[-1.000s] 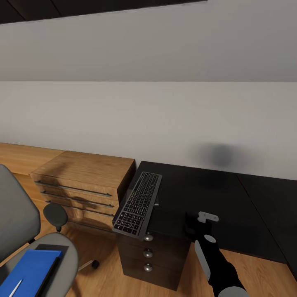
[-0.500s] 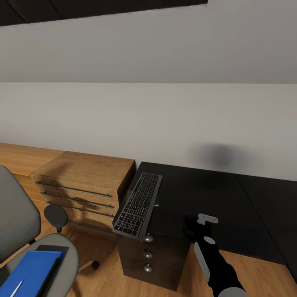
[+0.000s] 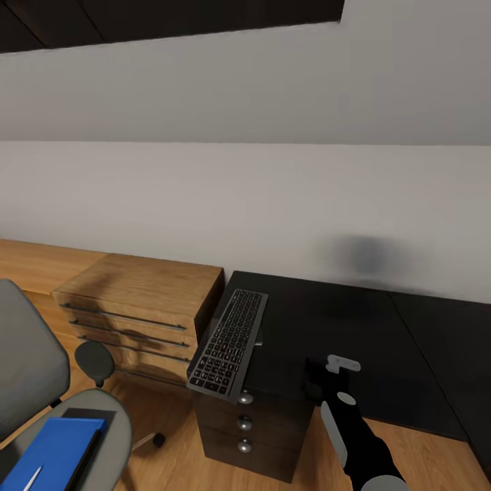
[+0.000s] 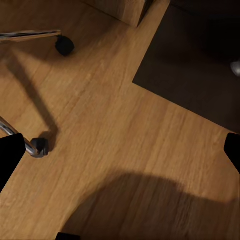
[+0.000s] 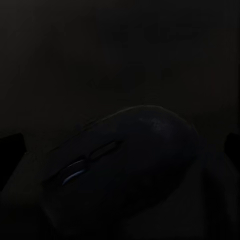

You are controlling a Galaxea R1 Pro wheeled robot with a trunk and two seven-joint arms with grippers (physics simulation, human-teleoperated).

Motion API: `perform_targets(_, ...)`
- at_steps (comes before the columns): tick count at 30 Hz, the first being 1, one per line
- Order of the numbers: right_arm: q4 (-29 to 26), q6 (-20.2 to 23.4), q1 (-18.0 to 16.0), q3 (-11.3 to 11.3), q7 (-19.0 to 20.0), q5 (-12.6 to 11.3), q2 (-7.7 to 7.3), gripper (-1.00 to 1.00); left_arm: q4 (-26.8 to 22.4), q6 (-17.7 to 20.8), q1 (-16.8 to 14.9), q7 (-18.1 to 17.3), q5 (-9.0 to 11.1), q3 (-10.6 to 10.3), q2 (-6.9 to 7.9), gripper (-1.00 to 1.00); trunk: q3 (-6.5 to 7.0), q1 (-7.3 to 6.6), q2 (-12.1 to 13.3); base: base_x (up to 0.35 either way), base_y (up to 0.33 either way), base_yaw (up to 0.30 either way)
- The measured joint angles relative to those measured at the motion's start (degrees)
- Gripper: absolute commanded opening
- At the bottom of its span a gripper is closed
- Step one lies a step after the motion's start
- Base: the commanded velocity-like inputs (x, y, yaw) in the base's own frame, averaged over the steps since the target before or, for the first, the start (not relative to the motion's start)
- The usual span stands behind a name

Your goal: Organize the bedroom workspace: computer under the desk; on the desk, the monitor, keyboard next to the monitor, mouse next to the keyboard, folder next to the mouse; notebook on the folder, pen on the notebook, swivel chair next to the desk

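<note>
The dark mouse (image 5: 125, 155) lies on the black desk (image 3: 341, 320), close under my right gripper (image 5: 120, 147), which is open with a finger on either side of it. In the head view that gripper (image 3: 315, 379) sits low over the desk's front edge. The keyboard (image 3: 228, 339) lies on the desk's left end, its near end hanging over the edge. The grey swivel chair (image 3: 27, 368) stands at lower left and carries the blue folder (image 3: 54, 447), with the white pen (image 3: 32, 477) on it and a dark notebook (image 3: 87, 414) edge beside it. My left gripper (image 4: 120, 150) is open above the wood floor.
A light wood cabinet (image 3: 140, 300) with bar handles stands against the desk's left side. Dark drawers with silver knobs (image 3: 244, 423) sit under the keyboard. The chair's silver legs and castors (image 4: 40, 146) spread over the floor near my left gripper. A sloped grey wall rises behind.
The whole picture has shifted down slightly, so the head camera has tilted. The right gripper stays at the same spot on the desk, and the keyboard and chair have not moved.
</note>
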Motion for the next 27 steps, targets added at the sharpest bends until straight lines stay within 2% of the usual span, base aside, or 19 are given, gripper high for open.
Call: perform_targets(27,0.0,-0.16,0.0,-0.03,0.34,-0.07,-0.03,1.0,0.0,0.02,0.0,0.01,-0.02,0.07,-0.12,1.0,4.85,-5.93,10.83,0.0,0.0,0.0)
